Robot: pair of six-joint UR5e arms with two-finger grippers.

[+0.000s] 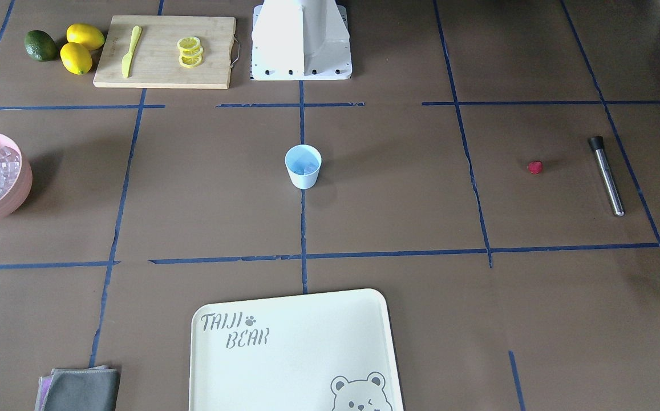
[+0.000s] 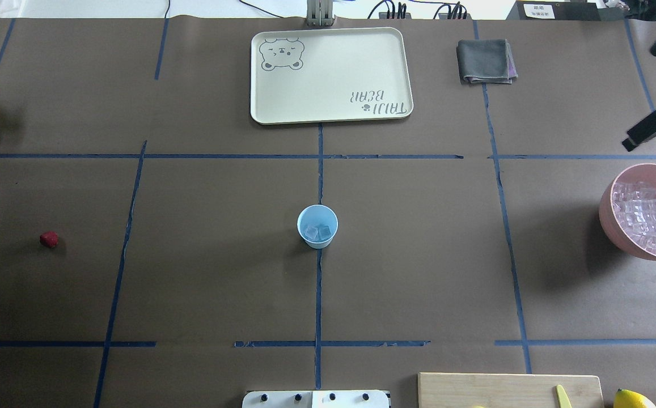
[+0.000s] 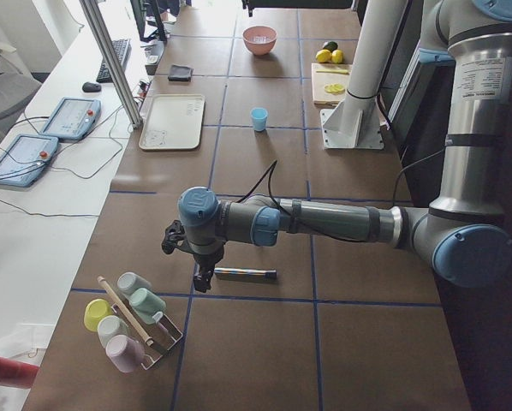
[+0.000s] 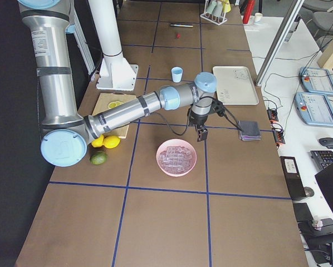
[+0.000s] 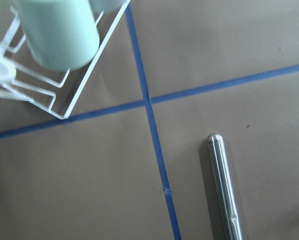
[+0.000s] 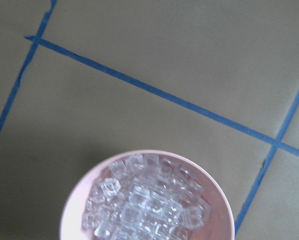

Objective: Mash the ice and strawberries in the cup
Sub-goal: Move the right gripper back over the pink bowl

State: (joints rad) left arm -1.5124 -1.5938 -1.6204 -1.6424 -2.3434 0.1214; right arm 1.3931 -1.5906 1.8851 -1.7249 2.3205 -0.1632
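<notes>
The light-blue cup stands upright at the table's centre, with two cubes of ice inside it. More ice fills the pink bowl on the robot's right. The red strawberry lies alone on the robot's left, near a steel muddler. In the exterior left view my left gripper hangs just over the muddler's end; I cannot tell whether it is open. My right gripper hovers beside the bowl, and its state is unclear too. Neither wrist view shows fingers.
A cutting board with lemon slices and a yellow knife sits near the robot's base, with two lemons and a lime beside it. A cream tray and a grey cloth lie at the far side. A cup rack stands past the muddler.
</notes>
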